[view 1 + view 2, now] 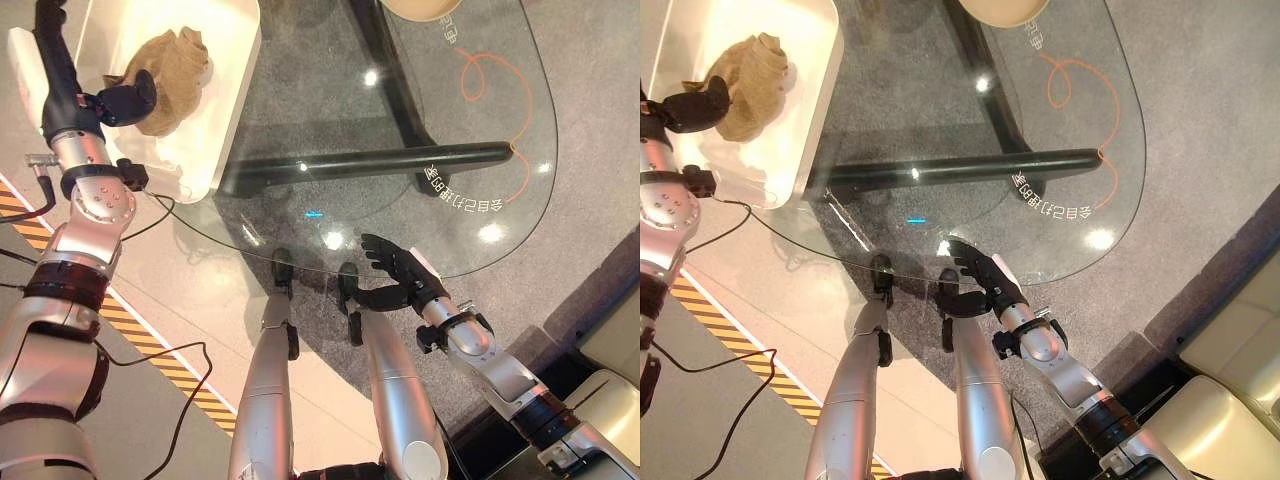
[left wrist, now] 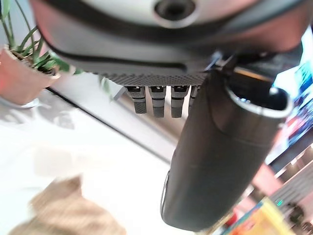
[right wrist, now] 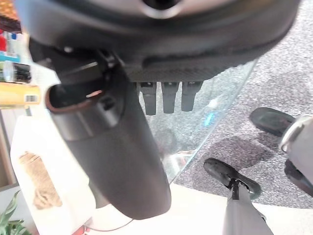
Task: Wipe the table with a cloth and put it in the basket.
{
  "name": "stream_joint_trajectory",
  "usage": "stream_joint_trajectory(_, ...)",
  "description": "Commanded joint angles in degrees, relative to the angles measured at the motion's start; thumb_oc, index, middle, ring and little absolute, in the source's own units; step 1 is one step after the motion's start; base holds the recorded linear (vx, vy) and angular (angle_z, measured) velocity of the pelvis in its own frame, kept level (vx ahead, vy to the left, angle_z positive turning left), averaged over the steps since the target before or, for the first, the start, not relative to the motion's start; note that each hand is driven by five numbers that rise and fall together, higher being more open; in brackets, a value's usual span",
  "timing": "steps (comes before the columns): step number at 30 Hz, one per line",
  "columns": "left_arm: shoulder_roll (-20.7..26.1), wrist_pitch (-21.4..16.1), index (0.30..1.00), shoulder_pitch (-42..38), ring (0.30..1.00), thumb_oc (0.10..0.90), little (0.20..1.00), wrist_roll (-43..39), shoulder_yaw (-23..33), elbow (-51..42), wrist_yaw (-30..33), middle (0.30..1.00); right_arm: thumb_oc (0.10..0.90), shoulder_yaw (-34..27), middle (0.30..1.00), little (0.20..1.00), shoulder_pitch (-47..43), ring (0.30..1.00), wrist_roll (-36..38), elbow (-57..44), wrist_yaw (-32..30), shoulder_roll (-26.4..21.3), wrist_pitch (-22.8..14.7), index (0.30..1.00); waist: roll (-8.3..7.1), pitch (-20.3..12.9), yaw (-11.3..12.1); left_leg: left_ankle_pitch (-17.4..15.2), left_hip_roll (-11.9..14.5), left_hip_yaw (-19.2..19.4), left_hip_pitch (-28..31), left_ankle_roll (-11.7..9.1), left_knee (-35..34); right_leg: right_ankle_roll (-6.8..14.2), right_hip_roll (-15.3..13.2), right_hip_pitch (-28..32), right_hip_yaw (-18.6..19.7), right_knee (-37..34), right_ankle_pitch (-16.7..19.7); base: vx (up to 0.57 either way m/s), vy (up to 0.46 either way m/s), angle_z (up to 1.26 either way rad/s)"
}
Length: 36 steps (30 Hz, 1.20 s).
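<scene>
cloth [image 1: 172, 66] already sits in the basket [image 1: 232, 70], below the open left hand [image 1: 128, 100]; right hand [image 1: 398, 268] hovers open, far off.

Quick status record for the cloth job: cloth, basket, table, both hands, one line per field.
cloth: tan, crumpled cloth, lying inside the basket
basket: white basket, at the table's left end
table: round glass table, black base visible through it
left hand: left hand over the basket, above the cloth; fingers straight, holding nothing
right hand: right hand at the table's near edge, fingers relaxed, holding nothing
task state: cloth looks already deposited; whether wiping was done cannot be told
</scene>
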Motion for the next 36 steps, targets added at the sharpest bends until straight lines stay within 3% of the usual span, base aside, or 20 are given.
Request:
stream_joint_trajectory(1,0.8,-7.1,0.900,3.7,0.900,0.800,0.900,1.4,8.1,-5.7,0.7,0.900,0.800,-4.0,0.900,0.900,5.5,0.900,-2.3,-5.2,1.5,0.8,-2.9,0.900,2.61,-1.5,0.6,-12.7,-4.5,2.7,6.0,4.5,8.4,2.2,1.8,7.7,1.6,-14.3,6.8,-0.03,-0.097,-0.01)
stream_joint_trajectory(5,-5.1,-8.1,0.900,16.0,0.900,0.800,0.900,1.8,11.9,-13.6,-3.8,0.900,0.800,-4.8,0.900,0.900,7.8,0.900,-3.6,-3.3,2.6,2.6,-3.6,0.900,2.25,-1.5,2.0,-12.1,-4.9,1.2,10.2,4.2,6.4,2.3,1.7,12.2,1.1,-15.9,6.8,-0.05,-0.100,0.09)
stream_joint_trajectory(11,-16.0,-4.1,0.900,31.6,0.900,0.800,0.900,-2.0,12.3,-24.9,-12.9,0.900,0.800,-7.0,0.900,0.900,11.0,0.900,-4.1,-0.3,6.6,4.6,-4.5,0.900,1.66,-1.5,4.0,-11.7,-5.1,-1.1,19.0,3.9,3.4,2.9,1.0,21.3,0.1,-18.1,6.3,-0.03,-0.111,0.06)
stream_joint_trajectory(16,-22.7,0.2,0.900,41.0,0.900,0.800,0.900,-9.4,9.6,-27.6,-20.5,0.900,0.800,-8.9,0.900,0.900,14.6,0.900,-6.3,2.1,9.0,6.7,-3.9,0.900,1.14,-5.9,5.0,-11.0,-5.0,-3.3,24.3,3.4,-0.1,3.1,0.4,27.8,-1.4,-21.3,6.4,0.03,-0.139,0.12)
stream_joint_trajectory(18,-25.0,3.5,0.900,45.6,0.900,0.800,0.900,-14.4,8.2,-25.9,-24.6,0.900,0.800,-9.0,0.900,0.900,16.5,0.900,-9.0,3.7,9.8,7.1,-3.2,0.900,1.24,-9.3,5.3,-9.7,-4.3,-4.1,27.8,2.8,-3.9,3.1,0.6,31.8,-2.0,-24.4,6.7,0.04,-0.136,0.03)
stream_joint_trajectory(22,-27.2,8.0,0.900,50.6,0.900,0.800,0.900,-18.8,7.4,-22.9,-30.3,0.900,0.800,-9.4,0.900,0.900,19.2,0.900,-9.6,6.5,11.8,7.6,-2.3,0.900,1.26,-13.0,5.6,-9.4,-3.8,-4.5,31.1,2.3,-6.1,2.9,0.7,36.1,-2.6,-27.5,6.9,0.03,-0.112,0.02)
stream_joint_trajectory(23,-27.9,8.9,0.900,51.5,0.900,0.800,0.900,-20.1,6.6,-20.9,-31.6,0.900,0.800,-9.3,0.900,0.900,19.6,0.900,-8.8,7.9,12.5,8.1,-1.7,0.900,1.23,-14.1,5.8,-9.4,-3.7,-4.5,31.8,2.2,-6.2,2.8,0.7,37.0,-2.8,-28.0,7.1,0.03,-0.118,0.04)
stream_joint_trajectory(25,-31.4,14.7,0.900,53.9,0.900,0.800,0.900,-25.9,5.8,-14.9,-37.3,0.900,0.800,-8.7,0.900,0.900,20.3,0.900,-8.1,12.6,14.1,9.9,0.0,0.900,1.08,-16.8,6.2,-9.4,-3.3,-4.8,33.6,1.9,-6.9,2.8,0.5,39.4,-3.6,-29.3,7.2,0.05,-0.126,0.13)
stream_joint_trajectory(27,-33.3,16.5,0.900,54.7,0.900,0.800,0.900,-27.2,5.0,-10.9,-39.7,0.900,0.800,-8.0,0.900,0.900,20.1,0.900,-8.5,15.9,15.0,11.2,0.0,0.900,1.00,-18.2,6.4,-9.4,-3.0,-4.8,34.6,1.8,-7.5,2.8,0.4,40.5,-4.0,-29.9,7.3,0.03,-0.104,0.19)
stream_joint_trajectory(32,-36.6,21.4,0.900,53.5,0.900,0.800,0.900,-26.7,1.2,0.0,-45.6,0.900,0.800,-6.0,0.900,0.900,17.6,0.900,-7.7,24.6,18.1,14.1,2.0,0.900,0.97,-22.0,6.6,-9.7,-2.4,-4.8,37.3,1.7,-8.6,2.8,0.5,43.3,-4.3,-31.7,7.3,0.03,-0.084,0.14)
stream_joint_trajectory(36,-37.5,24.5,0.900,51.2,0.900,0.800,0.900,-22.3,-0.8,6.2,-45.9,0.900,0.800,-4.6,0.900,0.900,16.5,0.900,-6.9,27.8,19.1,15.4,4.3,0.900,1.04,-23.5,6.0,-10.4,-1.9,-4.0,38.5,1.5,-8.3,2.8,0.6,44.7,-3.8,-32.5,7.3,0.00,-0.048,0.01)
